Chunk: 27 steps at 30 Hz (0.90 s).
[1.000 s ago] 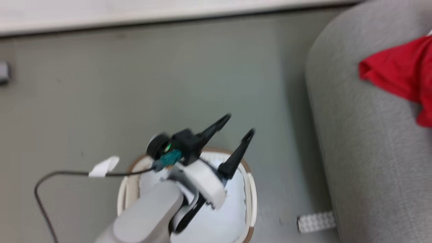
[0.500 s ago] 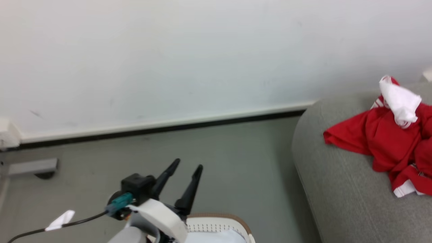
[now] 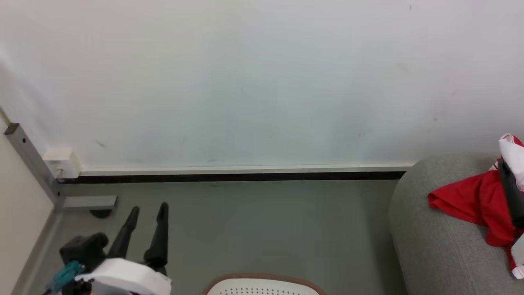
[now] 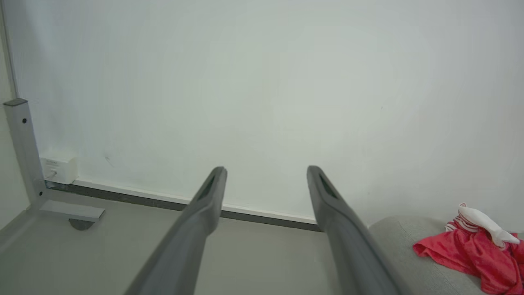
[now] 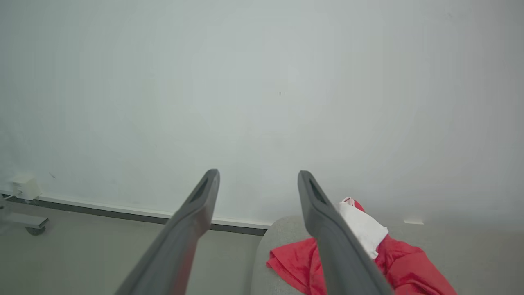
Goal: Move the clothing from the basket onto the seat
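The clothing [image 3: 470, 200], bright red with a white panel, lies bunched on the light grey seat [image 3: 434, 241] at the right edge. The same clothing [image 5: 290, 258] shows on the seat [image 5: 262, 266] behind my right gripper [image 5: 258, 173], which is open and holds nothing. In the left wrist view the clothing [image 4: 470, 250] rests on the seat [image 4: 393, 237], far right of my left gripper [image 4: 266, 170]. My left gripper [image 3: 148, 209] stands open and empty at the lower left, over the floor. Just the brown rim and white perforated top of the basket [image 3: 262, 279] peek in at the bottom edge; its inside is out of view.
A white wall with a dark baseboard [image 3: 237, 177] runs across the back. A grey metal frame leg with a caster [image 3: 88, 203] and a white wall box [image 3: 61, 162] sit at the left. Grey floor [image 3: 278, 229] lies between the frame and the seat.
The head camera has tilted up, so the basket slid to the bottom edge and the wall came into view. My left gripper, earlier over the basket, is now left of it, still open.
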Motion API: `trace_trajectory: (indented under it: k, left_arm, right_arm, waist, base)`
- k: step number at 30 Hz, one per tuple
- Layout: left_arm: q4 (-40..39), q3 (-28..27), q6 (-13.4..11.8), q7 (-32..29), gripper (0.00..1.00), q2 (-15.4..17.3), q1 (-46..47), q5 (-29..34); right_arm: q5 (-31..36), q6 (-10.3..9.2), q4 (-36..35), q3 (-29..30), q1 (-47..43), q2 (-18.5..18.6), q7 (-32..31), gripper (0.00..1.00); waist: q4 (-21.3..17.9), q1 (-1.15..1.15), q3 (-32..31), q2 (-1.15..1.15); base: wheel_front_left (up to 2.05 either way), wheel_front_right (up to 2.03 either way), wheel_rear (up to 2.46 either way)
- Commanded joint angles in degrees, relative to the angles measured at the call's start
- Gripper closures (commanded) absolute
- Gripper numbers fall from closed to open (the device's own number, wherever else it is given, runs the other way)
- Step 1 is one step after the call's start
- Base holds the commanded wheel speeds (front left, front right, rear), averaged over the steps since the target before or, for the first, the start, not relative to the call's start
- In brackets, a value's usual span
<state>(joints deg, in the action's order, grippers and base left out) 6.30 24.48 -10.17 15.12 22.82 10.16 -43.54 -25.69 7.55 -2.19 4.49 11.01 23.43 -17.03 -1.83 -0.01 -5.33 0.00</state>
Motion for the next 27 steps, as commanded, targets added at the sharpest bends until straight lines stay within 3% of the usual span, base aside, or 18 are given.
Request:
trace_trajectory:
  k: [1, 4, 10, 18, 27]
  left_arm:
    - [-0.52, -1.52, -0.31, 0.02, 0.00, -0.24, -2.05, 0.81]
    - [-1.37, -5.41, -0.88, 0.02, 0.00, -1.85, -5.00, 3.77]
    - [0.19, -10.22, 0.28, 0.03, 0.00, -5.48, -9.20, 10.10]
    - [4.72, -17.76, 5.65, 0.03, 0.00, -12.99, -13.27, 20.69]
    - [7.78, -25.03, 12.73, 0.03, 0.00, -18.50, -14.53, 28.44]
  right_arm:
    - [1.97, -0.13, -0.67, 0.78, -2.15, -1.96, 1.90, 0.00]
    - [3.84, -0.13, 0.03, 1.41, -5.13, -7.72, 6.89, 0.00]
    - [6.75, -0.13, 3.23, 0.36, -10.27, -13.23, 16.85, 0.00]
    - [6.43, -0.13, 13.25, -8.69, -13.72, -14.95, 30.01, 0.00]
    - [7.22, -0.13, 18.10, -11.03, -11.40, -17.20, 32.24, 0.00]
  waist:
    - [0.87, 0.01, -0.63, 0.00]
    - [1.65, 0.01, -0.93, 0.00]
    - [2.62, 0.01, -1.30, 0.00]
    - [1.48, 0.01, -0.97, 0.00]
    - [-1.59, 0.01, -0.35, 0.00]
  base:
    - [0.00, 0.00, 0.00]
    - [0.00, 0.00, 0.00]
    - [0.00, 0.00, 0.00]
    - [0.00, 0.00, 0.00]
    - [0.00, 0.00, 0.00]
